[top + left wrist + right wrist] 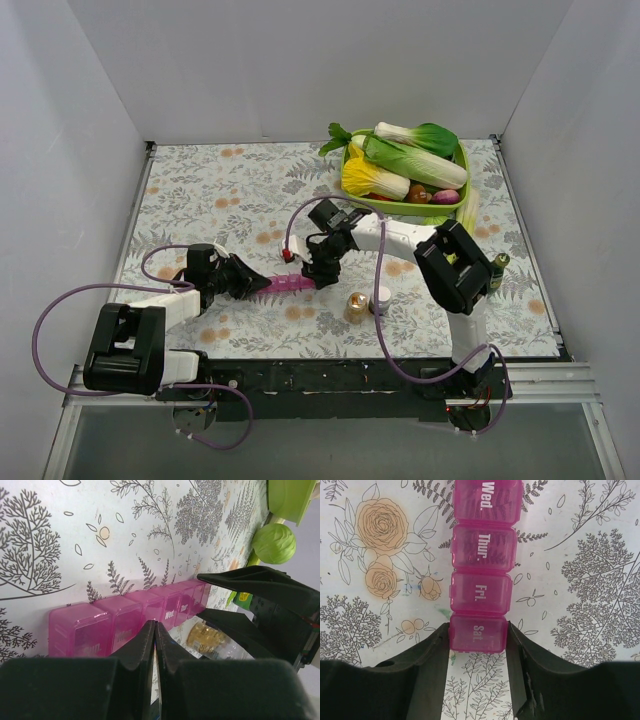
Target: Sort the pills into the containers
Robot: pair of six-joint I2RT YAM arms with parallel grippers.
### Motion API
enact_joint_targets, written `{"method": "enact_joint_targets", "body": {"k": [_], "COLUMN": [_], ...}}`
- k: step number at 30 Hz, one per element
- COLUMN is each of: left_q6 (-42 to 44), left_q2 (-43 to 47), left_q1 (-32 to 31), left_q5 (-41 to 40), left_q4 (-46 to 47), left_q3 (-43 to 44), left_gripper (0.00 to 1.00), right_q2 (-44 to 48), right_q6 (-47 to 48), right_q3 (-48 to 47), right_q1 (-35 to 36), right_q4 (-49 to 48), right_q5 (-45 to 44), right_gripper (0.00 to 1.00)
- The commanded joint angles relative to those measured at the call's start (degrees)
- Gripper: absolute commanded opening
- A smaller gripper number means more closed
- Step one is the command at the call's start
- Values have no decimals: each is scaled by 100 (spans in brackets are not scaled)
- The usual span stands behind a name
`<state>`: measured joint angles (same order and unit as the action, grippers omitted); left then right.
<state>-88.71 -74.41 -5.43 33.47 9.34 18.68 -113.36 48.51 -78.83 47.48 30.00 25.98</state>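
Observation:
The containers [290,284] are one pink strip of lidded day boxes lying flat on the floral cloth. In the right wrist view its lids [482,550] read Wed. to Sat., all closed. My right gripper [478,630] straddles the Sat. end box, a finger [432,650] touching each side of it. My left gripper [155,626] is shut, its tips pressed against the long side of the strip [125,620] near the Mon. box. In the top view the left gripper [258,284] is at the strip's left end and the right gripper [318,272] at its right end. No loose pills show.
A gold-capped bottle [355,307] and a small white bottle [381,298] stand just in front of the strip's right end. A green tray [395,207] of vegetables sits at the back right. A green bottle [497,268] stands beside the right arm.

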Motion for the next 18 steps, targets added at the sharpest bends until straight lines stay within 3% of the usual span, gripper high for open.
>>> {"method": "enact_joint_targets", "body": {"k": [1,9,18], "left_q6": [187,231,266], "left_q2": [-47,-135,-135], "left_q1": [-11,-11,-72], "left_q5": [-482,-544,-675], "left_q4": [-381,-416,-530], "left_q3": [-13,22,4], "left_gripper": [3,1,0], "right_q2": [-239,-766,-1048], "right_q6": [-105,-237,-447], "right_q3": [-562,-985,-1389], "right_q1": [-283,-591,-775], "right_q4": [603,1130,1324], "right_q5": [1040,1796,1920], "right_gripper": [43,44,47]}}
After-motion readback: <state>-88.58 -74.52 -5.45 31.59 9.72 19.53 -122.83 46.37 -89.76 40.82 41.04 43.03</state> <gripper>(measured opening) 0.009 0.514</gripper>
